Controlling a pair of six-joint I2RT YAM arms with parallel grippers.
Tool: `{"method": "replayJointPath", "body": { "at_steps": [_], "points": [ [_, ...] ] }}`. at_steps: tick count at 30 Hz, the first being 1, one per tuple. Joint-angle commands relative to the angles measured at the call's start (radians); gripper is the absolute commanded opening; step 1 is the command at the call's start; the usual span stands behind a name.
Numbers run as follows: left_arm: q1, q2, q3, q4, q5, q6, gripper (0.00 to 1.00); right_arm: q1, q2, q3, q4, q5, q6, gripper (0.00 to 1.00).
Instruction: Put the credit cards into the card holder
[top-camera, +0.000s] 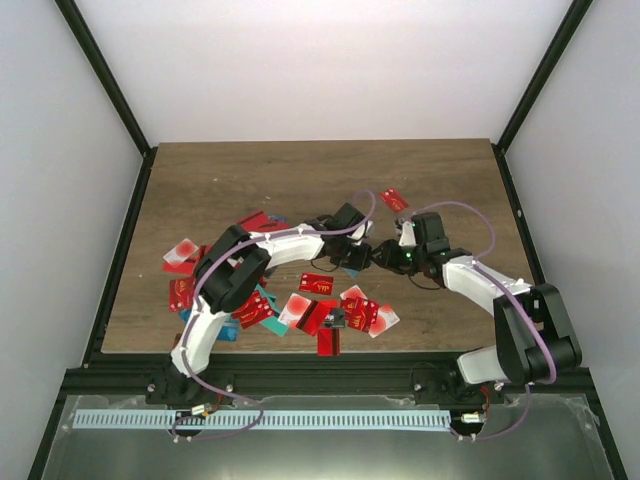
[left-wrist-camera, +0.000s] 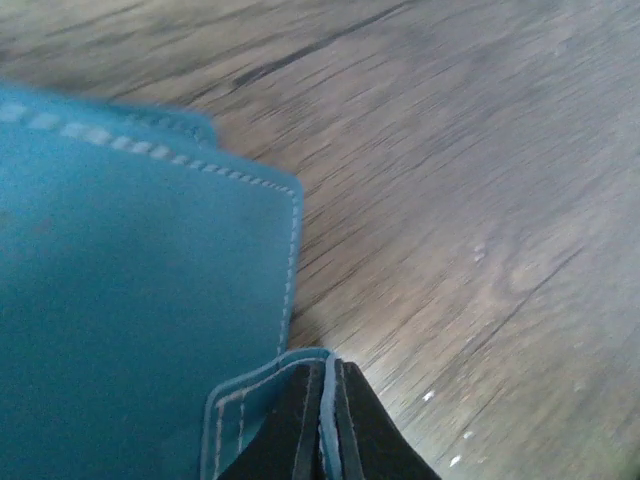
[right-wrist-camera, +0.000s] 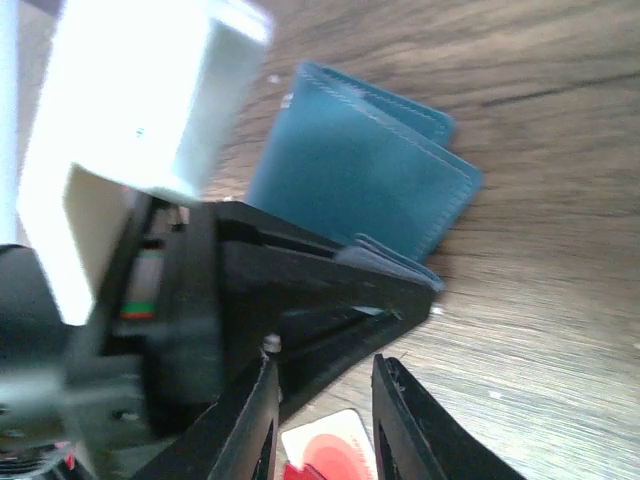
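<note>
The card holder (right-wrist-camera: 360, 170) is a teal-blue folded wallet with pale stitching along its edges, lying on the wooden table (left-wrist-camera: 480, 200). The left gripper (left-wrist-camera: 327, 372) is clenched on a thin flap at its corner, and the body spreads beyond the tips. The right gripper (right-wrist-camera: 322, 362) stands partly apart just beside that pinch. A red-and-white credit card (right-wrist-camera: 328, 455) shows between its jaws, but I cannot tell whether it is gripped, and its markings are too blurred to read.
</note>
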Motion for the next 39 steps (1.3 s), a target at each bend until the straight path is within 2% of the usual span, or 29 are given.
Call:
{"method": "replayJointPath", "body": {
  "at_steps": [1, 4, 15, 22, 31, 39],
  "points": [
    [-0.002, 0.07, 0.025, 0.018, 0.006, -0.027, 0.04, -0.04, -0.018, -0.038, 0.001, 0.03, 0.006, 0.28],
    [-0.002, 0.071, 0.036, 0.02, 0.041, -0.035, 0.04, -0.053, -0.036, -0.049, -0.004, 0.028, -0.001, 0.28],
    [0.047, -0.168, 0.001, 0.035, 0.023, -0.098, 0.04, -0.062, -0.117, 0.01, -0.061, 0.068, -0.01, 0.28],
    [0.105, -0.188, -0.066, 0.06, 0.048, -0.107, 0.04, -0.062, -0.044, -0.003, 0.002, -0.003, 0.012, 0.27],
    [0.12, -0.193, -0.134, 0.096, 0.083, -0.09, 0.04, -0.06, 0.052, 0.031, 0.074, -0.082, 0.027, 0.26],
    [0.125, -0.242, -0.146, 0.111, 0.111, -0.074, 0.04, -0.053, 0.04, 0.094, 0.073, -0.144, 0.016, 0.26]
  ]
}}
